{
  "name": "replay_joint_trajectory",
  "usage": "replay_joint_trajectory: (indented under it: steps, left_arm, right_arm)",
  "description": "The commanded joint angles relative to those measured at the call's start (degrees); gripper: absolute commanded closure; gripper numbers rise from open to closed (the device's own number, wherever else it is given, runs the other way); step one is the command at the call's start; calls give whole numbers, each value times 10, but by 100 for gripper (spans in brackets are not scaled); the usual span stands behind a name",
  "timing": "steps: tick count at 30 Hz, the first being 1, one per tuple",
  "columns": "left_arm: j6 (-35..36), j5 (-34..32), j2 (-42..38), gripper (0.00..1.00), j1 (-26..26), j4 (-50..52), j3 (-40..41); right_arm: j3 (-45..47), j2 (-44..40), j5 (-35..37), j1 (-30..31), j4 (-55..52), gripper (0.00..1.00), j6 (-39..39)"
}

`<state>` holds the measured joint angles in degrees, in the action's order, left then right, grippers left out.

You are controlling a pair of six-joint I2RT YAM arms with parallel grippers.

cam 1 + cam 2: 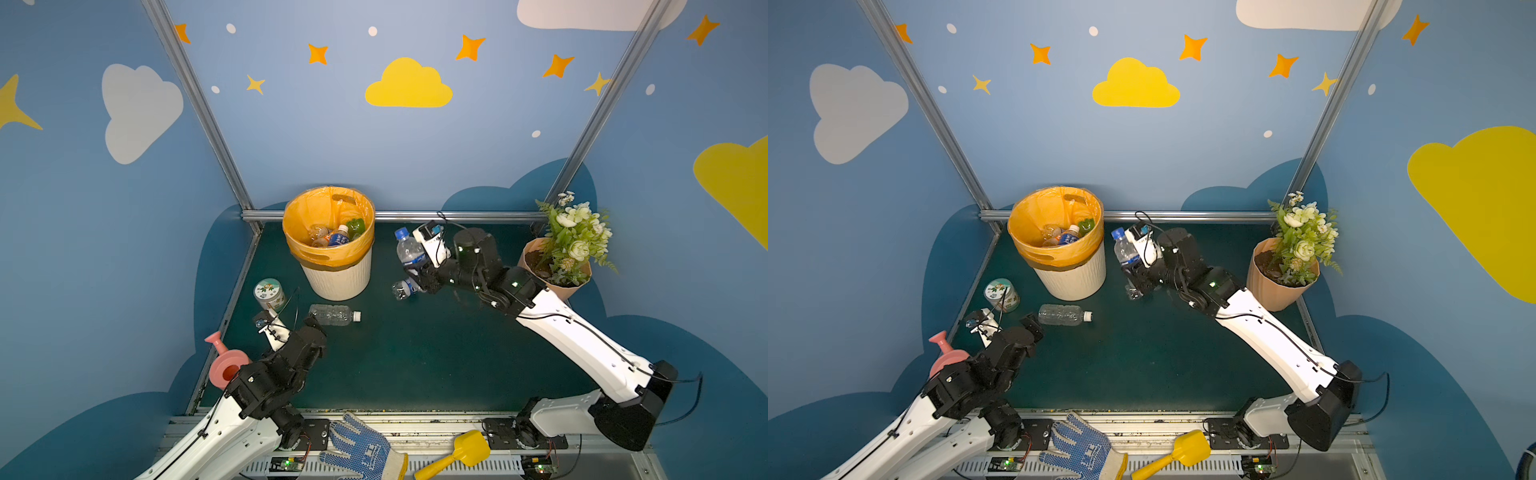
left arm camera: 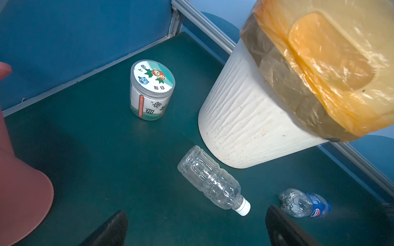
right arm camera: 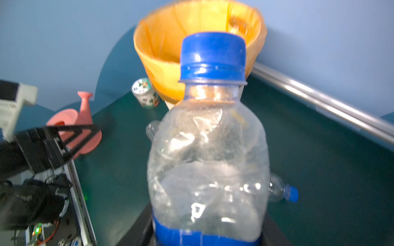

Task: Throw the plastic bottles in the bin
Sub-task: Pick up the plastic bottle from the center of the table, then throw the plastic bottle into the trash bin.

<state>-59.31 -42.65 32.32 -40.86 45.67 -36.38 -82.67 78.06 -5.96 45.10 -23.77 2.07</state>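
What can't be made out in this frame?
- How the right gripper grips the held bottle: right wrist view blurred, fingers cut off by the edge.
- How many bottles lie in the bin: top views, piled, too small.
- Lying blue-label bottle: mostly covered by that gripper in a top view.

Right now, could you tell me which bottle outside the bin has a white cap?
The unlabelled bottle lying before the bin; the held bottle and the other lying one have blue caps.

bin (image 1: 336, 282): 1 | bottles (image 1: 334, 314) outside it: 3 | jar (image 1: 269, 294): 1
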Motion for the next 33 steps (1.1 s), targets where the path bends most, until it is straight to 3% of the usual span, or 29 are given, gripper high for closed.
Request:
replay_joint_trajectory:
  steps: [1, 7, 13, 17, 19, 22, 24, 28, 33]
  left_arm:
    - [-4, 3, 8, 0, 3, 2, 4]
    - [-6, 14, 17, 0, 4, -6, 6]
    - [3, 21, 24, 0, 5, -20, -1]
    - [6, 30, 35, 0, 5, -6, -13]
    - [3, 33, 30, 0, 7, -2, -13]
    - [5, 36, 20, 0, 6, -2, -11]
    - [4, 36, 18, 0, 7, -4, -12]
    - [2, 35, 36, 0, 4, -12, -21]
    - [10, 40, 85, 0, -12, -31, -48]
  right_arm:
    - [-52, 9, -28, -12, 95, 50, -2]
    - [-223, 155, -108, -22, 116, 50, 39]
    - [-519, 423, -224, -35, 70, 47, 195]
    - [-783, 583, -237, -38, -59, 21, 218]
    - [-825, 596, -232, -45, -109, 11, 211]
    - [-762, 522, -215, -61, -110, 8, 188]
    - [-669, 430, -167, -66, -65, 7, 145]
    - [-536, 303, -146, -84, -36, 6, 108]
    - [-289, 151, -123, -89, 22, 6, 78]
